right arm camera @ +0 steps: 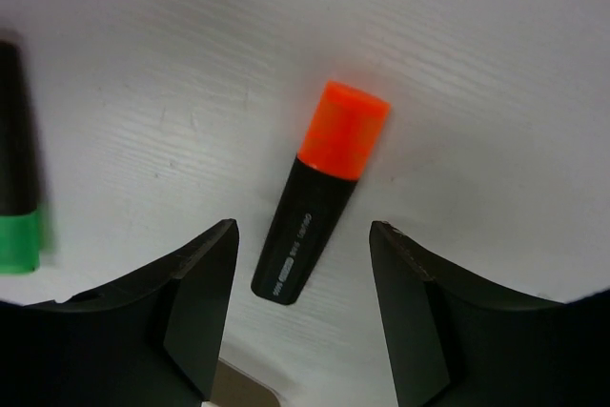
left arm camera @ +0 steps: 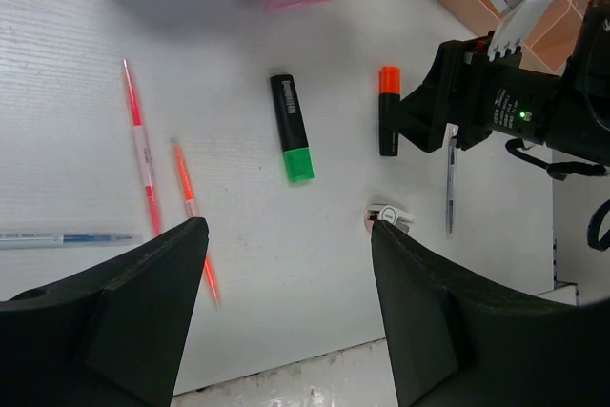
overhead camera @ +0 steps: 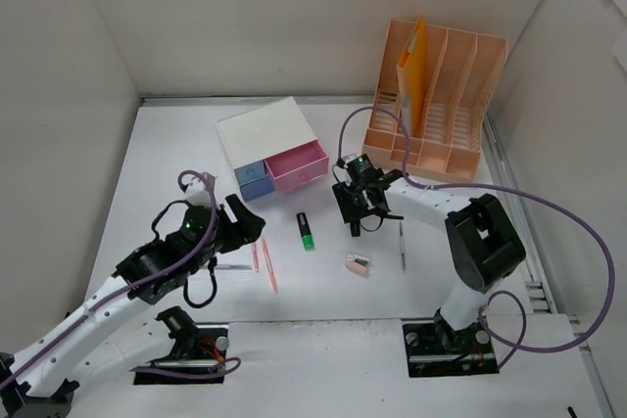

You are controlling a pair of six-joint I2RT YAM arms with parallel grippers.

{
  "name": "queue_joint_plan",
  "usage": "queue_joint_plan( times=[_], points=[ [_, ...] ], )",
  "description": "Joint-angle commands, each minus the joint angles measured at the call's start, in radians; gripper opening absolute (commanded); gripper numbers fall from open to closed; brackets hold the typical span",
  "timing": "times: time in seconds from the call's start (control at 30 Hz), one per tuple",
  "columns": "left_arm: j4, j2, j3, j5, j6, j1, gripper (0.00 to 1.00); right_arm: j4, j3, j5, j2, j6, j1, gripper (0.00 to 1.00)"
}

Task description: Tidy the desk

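The white desk (overhead camera: 176, 154) carries scattered pens. An orange-capped black highlighter (right arm camera: 319, 197) lies flat on it, its black end between the fingers of my right gripper (right arm camera: 303, 235), which is open and touches neither side of it. The same highlighter (left arm camera: 388, 110) shows beside the right arm (left arm camera: 515, 102). A green-capped highlighter (overhead camera: 306, 230) lies just left of it. My left gripper (left arm camera: 286, 235) hovers open over bare desk with nothing between its fingers. Near it lie two pink pens (left arm camera: 141, 154) and a blue pen (left arm camera: 62, 238).
A white box with blue and pink drawers (overhead camera: 272, 149) stands at the back, the pink drawer slightly out. A peach file organizer (overhead camera: 436, 95) holding an orange folder is at the back right. A small pink and white item (overhead camera: 358, 264) and a grey pen (overhead camera: 402, 245) lie nearby.
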Motion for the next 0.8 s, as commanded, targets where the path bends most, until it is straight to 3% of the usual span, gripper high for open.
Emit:
queue_joint_plan(
  times=[0.0, 0.17, 0.33, 0.43, 0.47, 0.53, 0.6, 0.77],
  points=[
    [0.028, 0.026, 0.024, 0.000, -0.011, -0.006, 0.65, 0.063, 0.066, 0.029, 0.044, 0.058, 0.007, 0.54],
    [0.018, 0.041, 0.037, -0.001, -0.008, -0.015, 0.65, 0.065, 0.072, 0.090, 0.090, 0.107, 0.010, 0.52],
    [0.015, 0.043, 0.038, -0.008, -0.011, -0.015, 0.65, 0.066, 0.036, 0.118, 0.096, 0.141, 0.010, 0.42],
    [0.022, 0.050, 0.030, -0.003, -0.016, -0.015, 0.64, 0.068, 0.011, 0.101, 0.081, 0.129, 0.013, 0.29],
    [0.030, 0.064, 0.029, 0.002, -0.010, -0.015, 0.63, 0.066, 0.002, 0.086, 0.064, 0.091, 0.013, 0.16],
    [0.033, 0.078, 0.030, 0.006, -0.007, -0.015, 0.63, 0.066, -0.001, 0.080, 0.029, 0.071, 0.010, 0.12],
    [0.036, 0.093, 0.032, 0.012, 0.002, -0.015, 0.63, 0.068, -0.006, 0.051, -0.052, -0.018, 0.010, 0.01],
    [0.064, 0.130, 0.034, 0.028, 0.021, -0.015, 0.63, 0.063, 0.018, -0.141, -0.270, -0.296, 0.013, 0.00]
  ],
)
